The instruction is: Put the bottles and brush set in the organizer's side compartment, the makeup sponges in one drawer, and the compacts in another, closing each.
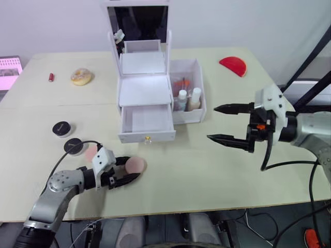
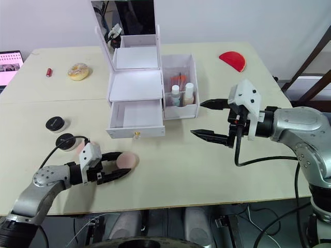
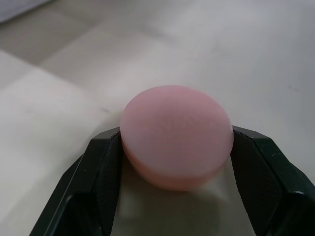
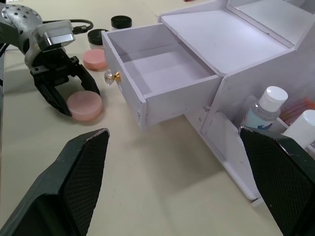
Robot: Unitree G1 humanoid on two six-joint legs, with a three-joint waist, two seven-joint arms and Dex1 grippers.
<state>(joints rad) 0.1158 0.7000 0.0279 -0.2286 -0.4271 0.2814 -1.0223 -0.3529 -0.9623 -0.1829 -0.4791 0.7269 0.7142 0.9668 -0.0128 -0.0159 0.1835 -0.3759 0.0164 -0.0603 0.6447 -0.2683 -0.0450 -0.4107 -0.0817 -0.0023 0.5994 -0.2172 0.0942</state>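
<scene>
My left gripper (image 1: 132, 169) rests low on the table near its front edge, shut on a round pink makeup sponge (image 3: 176, 135) that lies on the tabletop, with a finger pressed on each side. A second pink sponge (image 1: 91, 153) lies just behind it. Two black compacts (image 1: 75, 146) (image 1: 62, 128) sit to the left. The white organizer (image 1: 146, 88) has its mirror lid up and its bottom drawer (image 1: 147, 135) pulled out and empty. Its side compartment (image 1: 201, 111) holds two bottles (image 1: 182, 98) and the brush set (image 1: 181, 82). My right gripper (image 1: 212, 123) hovers open, right of the organizer.
A doughnut-shaped object (image 1: 81, 76) and a small red item (image 1: 51, 77) lie at the back left. A red half-round object (image 1: 233, 65) sits at the back right. A pink pad (image 1: 9, 72) is at the far left edge.
</scene>
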